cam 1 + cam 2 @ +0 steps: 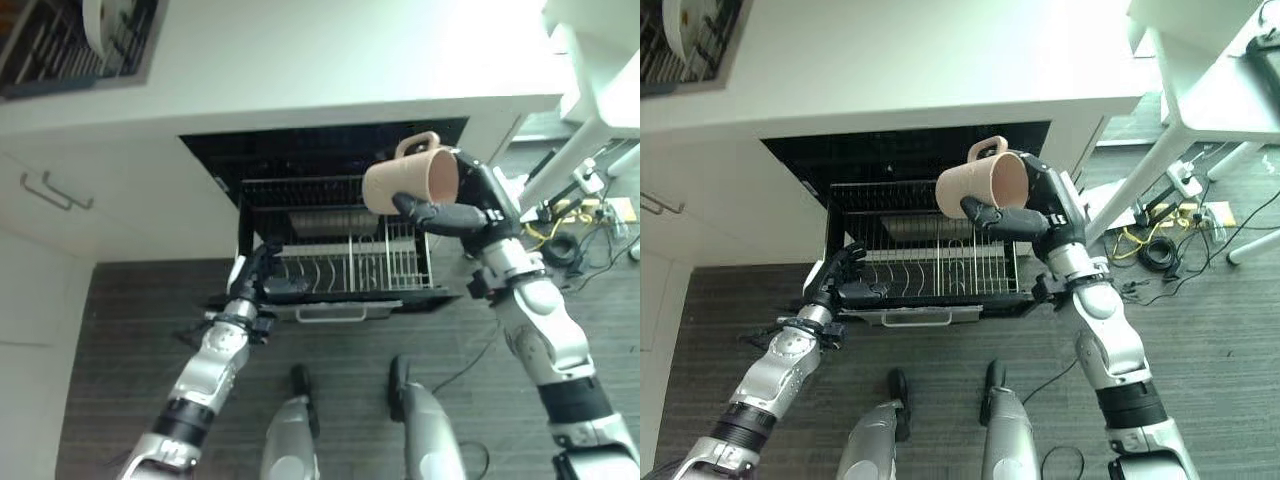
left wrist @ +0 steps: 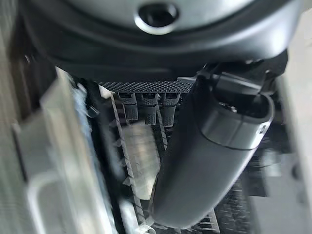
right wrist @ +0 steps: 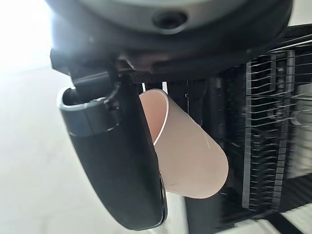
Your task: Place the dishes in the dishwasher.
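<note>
Your right robot hand (image 1: 455, 205) holds a tan mug (image 1: 410, 180) in the air above the open dishwasher (image 1: 330, 160), fingers and thumb curled round the mug's body; the mug lies tipped on its side, mouth toward the palm and handle uppermost. The right wrist view confirms the grip: the thumb crosses the mug wall and the wire rack (image 3: 265, 122) shows beyond it. Your left robot hand (image 1: 840, 280) is moving at the front left corner of the pulled-out rack (image 1: 930, 260), open and not gripping it. The step in hand is judged to be carrying the mug to the rack; it is not yet lowered. The next move calls for bringing the mug down over a free stretch of tines, turning it mouth-down, and releasing only once it is seated. Watch that the handle clears the countertop (image 1: 300, 60) edge above the opening.
</note>
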Available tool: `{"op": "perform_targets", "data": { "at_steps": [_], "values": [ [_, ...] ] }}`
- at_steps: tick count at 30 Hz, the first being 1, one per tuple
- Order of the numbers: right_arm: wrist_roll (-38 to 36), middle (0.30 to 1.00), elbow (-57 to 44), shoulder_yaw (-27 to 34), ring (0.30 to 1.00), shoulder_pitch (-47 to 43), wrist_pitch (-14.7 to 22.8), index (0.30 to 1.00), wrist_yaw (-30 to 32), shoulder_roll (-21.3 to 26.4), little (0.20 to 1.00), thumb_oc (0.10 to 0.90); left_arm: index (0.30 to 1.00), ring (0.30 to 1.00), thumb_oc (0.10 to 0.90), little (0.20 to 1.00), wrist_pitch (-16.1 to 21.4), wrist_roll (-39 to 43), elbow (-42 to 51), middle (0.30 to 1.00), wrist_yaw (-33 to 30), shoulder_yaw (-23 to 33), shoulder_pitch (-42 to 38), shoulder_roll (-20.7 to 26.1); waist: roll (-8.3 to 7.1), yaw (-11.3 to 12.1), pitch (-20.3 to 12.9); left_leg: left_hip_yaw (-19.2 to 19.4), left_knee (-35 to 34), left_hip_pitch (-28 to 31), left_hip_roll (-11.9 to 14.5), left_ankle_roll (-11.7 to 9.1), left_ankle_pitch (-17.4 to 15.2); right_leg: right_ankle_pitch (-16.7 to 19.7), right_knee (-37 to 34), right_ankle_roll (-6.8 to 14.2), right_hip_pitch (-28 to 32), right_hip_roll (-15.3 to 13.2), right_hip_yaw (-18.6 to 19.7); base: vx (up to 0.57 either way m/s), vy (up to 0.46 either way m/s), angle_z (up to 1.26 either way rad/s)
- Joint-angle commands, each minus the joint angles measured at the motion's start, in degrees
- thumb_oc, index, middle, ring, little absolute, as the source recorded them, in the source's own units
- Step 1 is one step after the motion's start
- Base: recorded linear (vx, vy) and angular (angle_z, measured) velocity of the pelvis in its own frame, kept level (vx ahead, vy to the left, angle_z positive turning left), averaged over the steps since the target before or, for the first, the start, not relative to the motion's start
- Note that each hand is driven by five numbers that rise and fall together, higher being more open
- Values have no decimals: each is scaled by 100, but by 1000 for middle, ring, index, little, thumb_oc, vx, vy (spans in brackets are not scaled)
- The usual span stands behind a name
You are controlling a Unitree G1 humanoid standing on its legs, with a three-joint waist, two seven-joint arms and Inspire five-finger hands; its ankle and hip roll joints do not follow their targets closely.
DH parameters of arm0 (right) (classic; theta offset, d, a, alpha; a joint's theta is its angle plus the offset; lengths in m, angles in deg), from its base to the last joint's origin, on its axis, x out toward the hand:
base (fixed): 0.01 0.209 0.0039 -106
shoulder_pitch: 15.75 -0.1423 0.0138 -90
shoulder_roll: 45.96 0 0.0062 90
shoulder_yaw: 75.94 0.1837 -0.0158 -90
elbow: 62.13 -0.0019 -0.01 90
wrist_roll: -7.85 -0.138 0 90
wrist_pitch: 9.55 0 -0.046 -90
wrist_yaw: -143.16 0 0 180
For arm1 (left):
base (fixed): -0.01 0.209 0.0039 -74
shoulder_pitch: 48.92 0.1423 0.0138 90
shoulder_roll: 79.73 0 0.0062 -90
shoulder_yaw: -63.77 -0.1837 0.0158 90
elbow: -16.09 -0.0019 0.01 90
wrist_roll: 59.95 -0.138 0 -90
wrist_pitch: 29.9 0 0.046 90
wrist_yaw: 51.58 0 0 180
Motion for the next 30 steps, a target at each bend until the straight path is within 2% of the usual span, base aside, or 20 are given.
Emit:
{"op": "perform_targets", "data": {
  "at_steps": [1,5,7,10,14,16,18,23,30],
  "values": [
    [106,300,-553,241,300,-548,465,300,-134,44,300,400,900,900,800,900,-31,-566,29,900,-21,-90,-325,567,-212,-38,-528,-305,572,228,239,-174,-698,-277,-293,620,534,-412,73,0,0,0],
    [305,300,-475,181,300,-752,188,300,-324,276,300,400,900,900,800,900,-471,-992,-155,900,590,-309,-497,767,-211,-38,-540,-282,572,239,230,-179,-700,-280,-293,634,536,-427,66,3,1,1],
    [410,300,-290,120,300,-856,51,300,-414,497,300,400,900,900,800,900,-379,-815,-157,900,1096,-438,-532,882,-209,-35,-555,-250,572,269,239,-190,-699,-281,-293,640,559,-439,55,19,10,4],
    [550,300,167,43,300,-1075,-102,300,-586,822,300,400,900,900,800,900,-544,-800,-140,900,1787,-660,-574,1039,-207,-3,-581,-227,572,302,248,-212,-693,-280,-293,655,595,-457,28,24,-3,1],
    [555,300,844,-199,300,-1542,-328,300,-603,1294,300,400,900,900,800,900,-611,-645,-234,900,2491,-857,-697,1234,-209,57,-585,-212,572,327,257,-225,-683,-280,-293,666,626,-491,-12,0,0,0],
    [565,300,1010,-246,300,-1648,-383,300,-614,1380,300,400,900,900,800,900,-602,-709,-236,900,2682,-876,-702,1264,-207,78,-580,-214,572,335,256,-224,-684,-285,-293,661,637,-492,-21,0,0,0],
    [574,300,1630,-481,300,-2056,-465,300,-617,1616,300,400,900,900,800,900,-686,-654,-237,900,3085,-1050,-800,1407,-192,144,-575,-230,572,354,252,-237,-673,-282,-293,657,670,-502,-53,36,-26,-1],
    [543,300,2702,-914,300,-2694,-580,300,-629,1867,300,400,900,900,800,900,-738,-555,-144,900,3473,-1193,-961,1632,-156,276,-551,-257,572,348,223,-245,-659,-282,-293,656,698,-544,-123,9,-16,3],
    [539,300,4026,-1601,300,-3403,-741,300,-980,1810,300,400,900,900,800,900,-763,-500,-133,900,3694,-1447,-1175,1711,-124,482,-444,-343,572,302,149,-237,-648,-268,-293,654,698,-608,-221,-11,-30,5]
  ]
}}
